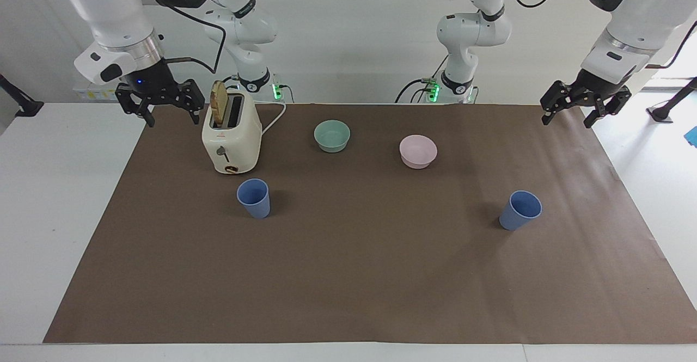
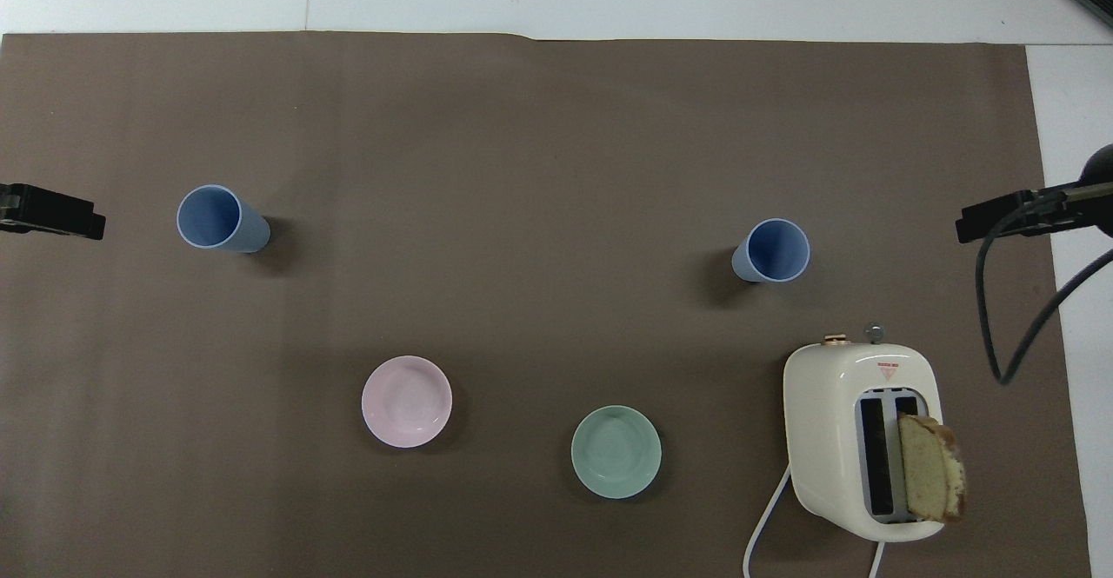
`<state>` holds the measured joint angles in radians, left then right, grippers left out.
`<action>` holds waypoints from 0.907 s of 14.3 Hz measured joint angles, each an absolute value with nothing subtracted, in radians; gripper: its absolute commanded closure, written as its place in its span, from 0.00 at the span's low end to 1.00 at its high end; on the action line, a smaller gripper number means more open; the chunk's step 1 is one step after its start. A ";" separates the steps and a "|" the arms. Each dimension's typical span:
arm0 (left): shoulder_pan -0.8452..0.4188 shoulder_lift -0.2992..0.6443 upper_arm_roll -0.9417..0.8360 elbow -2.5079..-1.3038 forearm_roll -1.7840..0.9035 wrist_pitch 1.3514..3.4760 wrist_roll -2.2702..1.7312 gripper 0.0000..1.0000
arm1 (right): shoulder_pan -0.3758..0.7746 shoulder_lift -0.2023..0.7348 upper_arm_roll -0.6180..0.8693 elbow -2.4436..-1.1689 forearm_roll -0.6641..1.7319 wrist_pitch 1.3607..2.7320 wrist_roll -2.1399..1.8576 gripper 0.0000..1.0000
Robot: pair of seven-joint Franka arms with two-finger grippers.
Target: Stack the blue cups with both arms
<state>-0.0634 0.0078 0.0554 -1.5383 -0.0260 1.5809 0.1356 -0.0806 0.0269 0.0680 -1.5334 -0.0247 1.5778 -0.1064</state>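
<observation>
I see both blue cups upright. One (image 1: 254, 198) stands just beside the toaster (image 1: 231, 136), nearest the open, empty right gripper (image 1: 161, 104); the other (image 1: 520, 210) stands well apart from the toaster, nearest the open left gripper (image 1: 585, 106).

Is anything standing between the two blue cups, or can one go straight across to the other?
Nothing visible stands between them. The cup by the toaster and the other cup have only bare brown mat between them. The toaster, green bowl and pink bowl all sit nearer the robots.
</observation>
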 measured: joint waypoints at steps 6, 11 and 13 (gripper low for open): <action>-0.061 0.008 0.056 -1.538 -0.026 1.580 0.136 0.00 | -0.081 0.027 0.068 -1.533 -0.025 1.578 -0.106 0.00; -0.050 0.008 0.061 -1.538 -0.026 1.582 0.136 0.00 | -0.081 0.027 0.068 -1.533 -0.025 1.578 -0.106 0.00; -0.047 0.008 0.061 -1.538 -0.026 1.583 0.137 0.00 | -0.081 0.027 0.068 -1.533 -0.025 1.578 -0.106 0.00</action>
